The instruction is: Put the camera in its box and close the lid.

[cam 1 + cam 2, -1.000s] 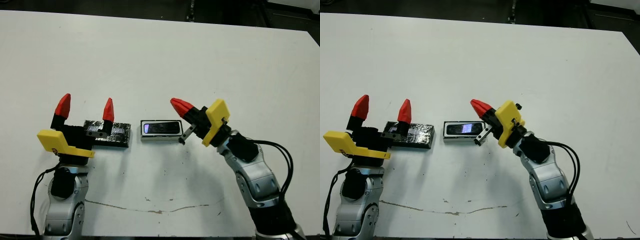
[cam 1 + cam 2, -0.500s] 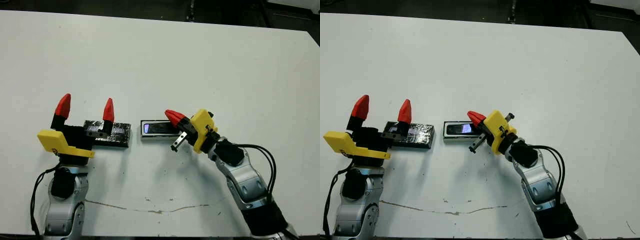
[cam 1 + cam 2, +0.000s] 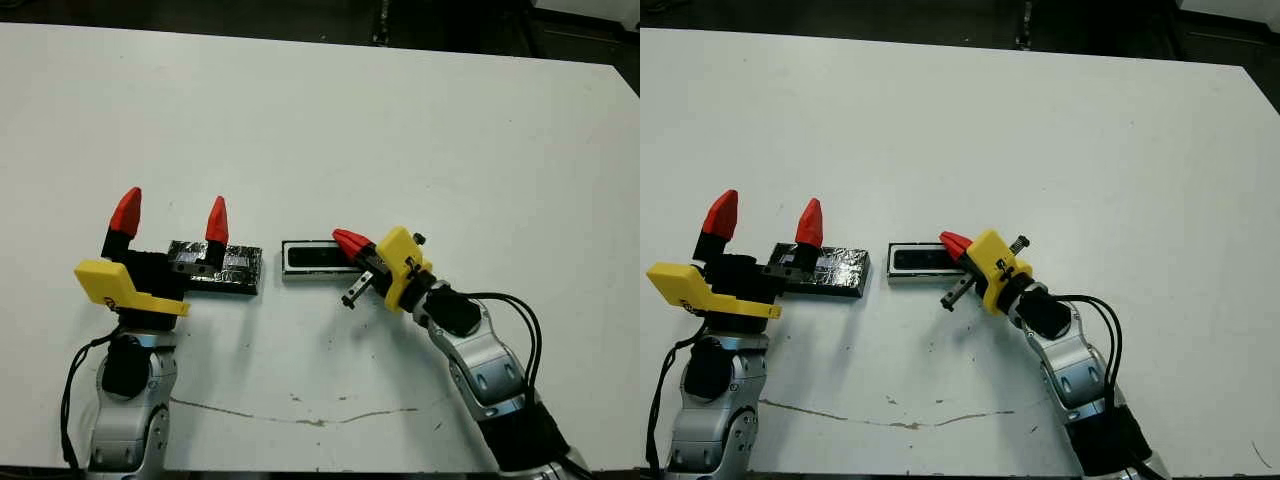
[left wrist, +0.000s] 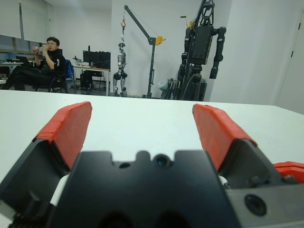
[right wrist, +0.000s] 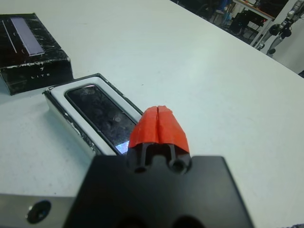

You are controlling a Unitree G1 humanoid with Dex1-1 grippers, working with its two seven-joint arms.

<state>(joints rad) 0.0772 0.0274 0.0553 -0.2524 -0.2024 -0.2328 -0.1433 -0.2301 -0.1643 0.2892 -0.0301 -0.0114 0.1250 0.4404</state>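
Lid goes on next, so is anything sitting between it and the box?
Nothing lies on the table between the lid and the box. But the right gripper, jaws shut, hangs over the box's right end.

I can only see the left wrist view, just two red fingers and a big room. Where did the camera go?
Observer: The camera lies flat inside the box.
Operator: Is the lid on yet?
Observer: No. The lid lies on the table to the left of the box, with a gap between them, right by the left gripper.
Operator: What's the other hand doing?
Observer: The right gripper is shut, and its red tip is over the box's right end. I cannot tell if it touches.
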